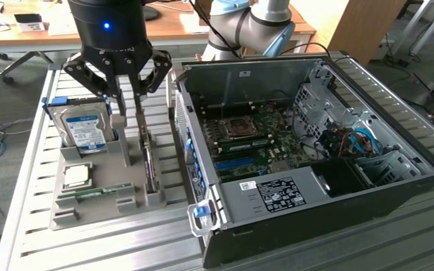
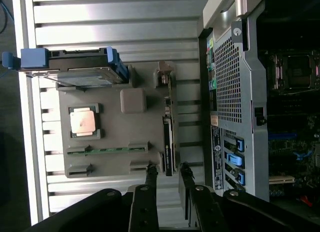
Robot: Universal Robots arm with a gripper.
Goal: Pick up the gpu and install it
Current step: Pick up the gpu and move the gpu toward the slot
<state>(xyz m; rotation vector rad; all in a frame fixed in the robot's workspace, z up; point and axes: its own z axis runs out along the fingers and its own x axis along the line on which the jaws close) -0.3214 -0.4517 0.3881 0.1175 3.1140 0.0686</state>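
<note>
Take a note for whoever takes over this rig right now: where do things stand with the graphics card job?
Gripper: open, holding nothing, poised over the grey holder with one finger on each side of the graphics card.
The card stands on edge in its slot in the holder, beside the open computer case.
Done: gripper lined up over the card.
Left: the card is not yet gripped or lifted, and nothing is installed in the case.
</note>
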